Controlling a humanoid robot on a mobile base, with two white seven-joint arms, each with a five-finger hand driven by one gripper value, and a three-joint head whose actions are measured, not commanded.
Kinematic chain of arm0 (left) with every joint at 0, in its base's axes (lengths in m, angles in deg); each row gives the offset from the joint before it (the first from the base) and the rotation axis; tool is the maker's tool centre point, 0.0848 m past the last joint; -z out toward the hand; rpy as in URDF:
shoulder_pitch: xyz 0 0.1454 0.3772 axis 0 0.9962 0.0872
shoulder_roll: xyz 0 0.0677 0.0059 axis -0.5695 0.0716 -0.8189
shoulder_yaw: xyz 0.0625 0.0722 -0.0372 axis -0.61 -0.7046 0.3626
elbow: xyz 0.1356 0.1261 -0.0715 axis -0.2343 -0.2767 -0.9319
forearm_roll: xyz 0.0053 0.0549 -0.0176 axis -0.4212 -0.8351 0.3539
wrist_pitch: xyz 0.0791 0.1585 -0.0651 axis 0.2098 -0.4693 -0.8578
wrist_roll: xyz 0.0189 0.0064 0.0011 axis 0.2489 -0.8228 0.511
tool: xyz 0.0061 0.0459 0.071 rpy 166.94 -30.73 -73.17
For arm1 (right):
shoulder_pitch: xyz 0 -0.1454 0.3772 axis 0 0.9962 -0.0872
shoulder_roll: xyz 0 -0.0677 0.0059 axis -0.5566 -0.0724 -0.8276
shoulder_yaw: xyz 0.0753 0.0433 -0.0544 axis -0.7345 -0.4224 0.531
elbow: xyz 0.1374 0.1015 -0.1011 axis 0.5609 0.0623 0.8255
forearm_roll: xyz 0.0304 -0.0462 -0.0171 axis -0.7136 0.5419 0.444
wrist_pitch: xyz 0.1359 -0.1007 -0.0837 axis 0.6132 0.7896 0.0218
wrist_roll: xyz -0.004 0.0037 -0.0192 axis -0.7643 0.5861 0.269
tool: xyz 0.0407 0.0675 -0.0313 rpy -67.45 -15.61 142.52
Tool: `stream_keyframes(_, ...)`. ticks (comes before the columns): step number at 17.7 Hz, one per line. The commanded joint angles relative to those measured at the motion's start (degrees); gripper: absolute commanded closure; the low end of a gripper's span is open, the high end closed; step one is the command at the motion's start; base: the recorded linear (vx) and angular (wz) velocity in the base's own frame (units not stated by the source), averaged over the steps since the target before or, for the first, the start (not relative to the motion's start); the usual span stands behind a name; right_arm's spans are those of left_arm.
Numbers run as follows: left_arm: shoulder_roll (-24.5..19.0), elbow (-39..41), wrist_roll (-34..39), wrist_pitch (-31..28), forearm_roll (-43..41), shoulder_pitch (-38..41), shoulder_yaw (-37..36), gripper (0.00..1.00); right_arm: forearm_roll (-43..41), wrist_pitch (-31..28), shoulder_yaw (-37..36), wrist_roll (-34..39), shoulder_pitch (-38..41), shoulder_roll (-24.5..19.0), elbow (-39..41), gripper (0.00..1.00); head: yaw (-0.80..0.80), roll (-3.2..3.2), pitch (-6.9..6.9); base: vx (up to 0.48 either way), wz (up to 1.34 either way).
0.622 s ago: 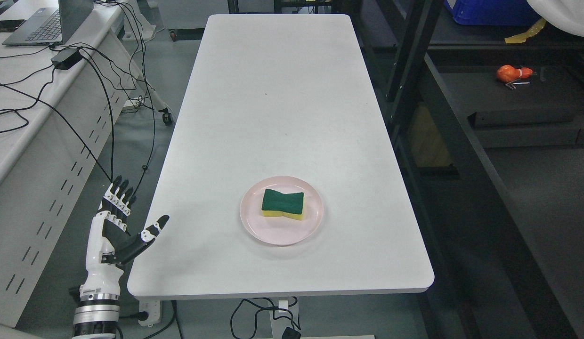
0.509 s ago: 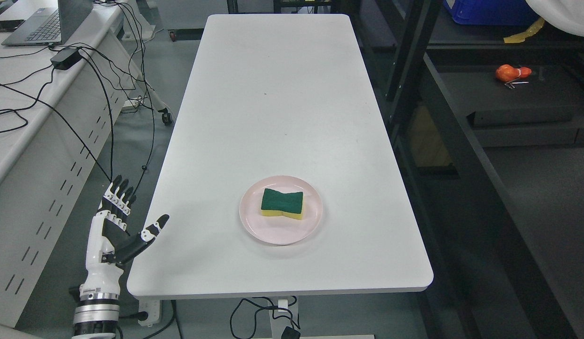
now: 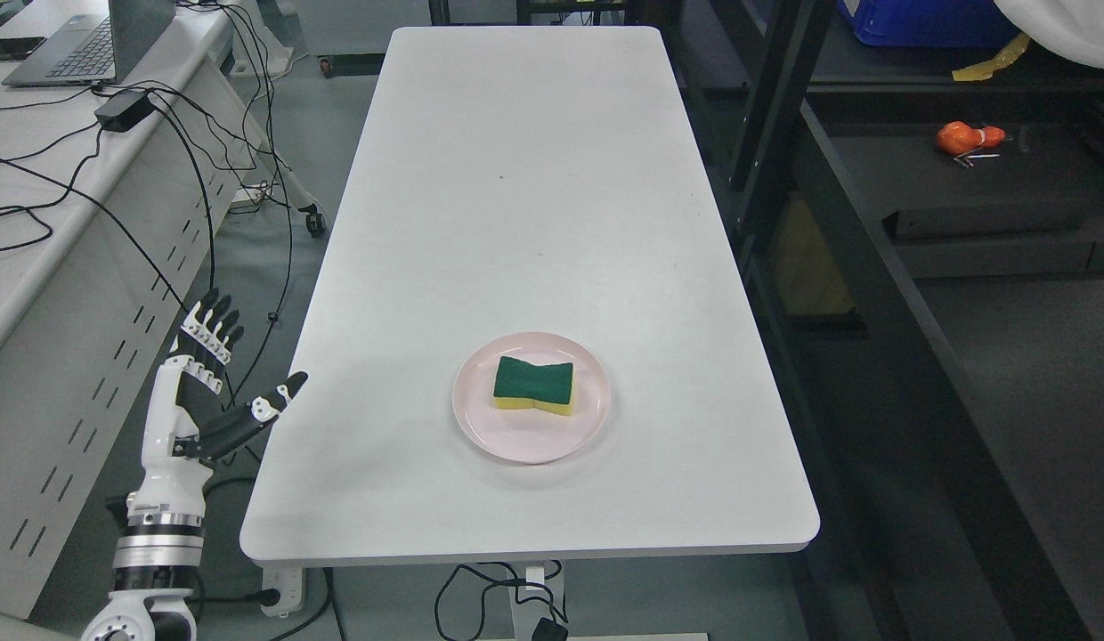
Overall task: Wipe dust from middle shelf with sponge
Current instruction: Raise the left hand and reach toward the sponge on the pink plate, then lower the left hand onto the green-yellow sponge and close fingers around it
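— Where do we find the sponge (image 3: 534, 385)?

— It lies flat on the pink plate (image 3: 481, 418), green scouring side up, yellow foam showing along its near edge. The plate sits on the white desk (image 3: 516, 178), toward the near end and about midway between the desk's left and right edges.

— And our left hand (image 3: 200, 392)?

— We see it off the desk's near left corner, just beside the left edge and over the floor. Its fingers (image 3: 209, 325) are stretched out straight and apart, the thumb (image 3: 271, 405) angled toward the desk edge, and they hold nothing. It is well apart from the plate and the sponge.

— The right hand?

— We cannot see it anywhere.

— What else do we have around us?

— A dark metal shelf rack (image 3: 783, 107) stands just beside the desk's right edge; on one of its dark shelves, toward the far right, lies a small orange object (image 3: 961, 138). To the left a second white desk carries a laptop (image 3: 89, 44) and black cables (image 3: 36, 178).
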Motion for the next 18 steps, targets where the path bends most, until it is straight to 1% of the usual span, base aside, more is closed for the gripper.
stream_keyframes(1,-12.6,-12.2,-4.2,7.1,-12.7,-8.5,-0.6,0.02,0.0,0.0,0.0,0.0,0.0,1.0,1.0,0.00,0.00,0.00,0.00,0.000,0.00)
stream_keyframes(3,-12.6,-15.3,-7.2,14.0,-25.9,-12.4,-1.9,0.02,0.0,0.0,0.0,0.0,0.0,1.0,1.0,0.00,0.00,0.00,0.00,0.000,0.00)
stream_keyframes(5,-12.5,-20.8,-8.4,21.3,-38.6,-18.2,-3.7,0.02,0.0,0.0,0.0,0.0,0.0,1.0,1.0,0.00,0.00,0.00,0.00,0.010,0.02)
stream_keyframes(6,-12.5,-24.4,-8.4,23.6,-43.5,-21.7,-5.3,0.02,0.0,0.0,0.0,0.0,0.0,1.0,1.0,0.00,0.00,0.00,0.00,0.014,0.00)
stream_keyframes(7,-12.5,-26.4,-8.4,24.7,-46.6,-24.0,-7.4,0.02,0.0,0.0,0.0,0.0,0.0,1.0,1.0,0.00,0.00,0.00,0.00,0.016,0.00)
stream_keyframes(8,-12.5,-27.2,-8.4,25.0,-49.2,-25.5,-9.8,0.02,0.0,0.0,0.0,0.0,0.0,1.0,1.0,0.00,0.00,0.00,0.00,0.016,0.00)
stream_keyframes(12,-12.1,-28.1,-8.4,25.0,-59.7,-31.7,-23.6,0.02,0.0,0.0,0.0,0.0,0.0,1.0,1.0,0.00,0.00,0.00,0.00,0.014,0.00)
stream_keyframes(13,-11.5,-28.1,-8.4,25.0,-61.1,-32.9,-27.3,0.02,0.0,0.0,0.1,0.0,0.0,1.0,1.0,0.00,0.00,0.00,0.00,0.011,0.00)
stream_keyframes(15,-9.9,-28.0,-8.4,25.0,-62.1,-34.7,-32.3,0.02,0.0,0.0,0.0,0.0,0.0,1.0,1.0,0.00,0.00,0.00,0.00,0.005,0.00)
stream_keyframes(18,-6.4,-27.8,-10.0,25.2,-64.5,-36.4,-36.9,0.02,0.0,0.0,0.0,0.0,0.0,1.0,1.0,0.00,0.00,0.00,0.00,0.000,0.00)
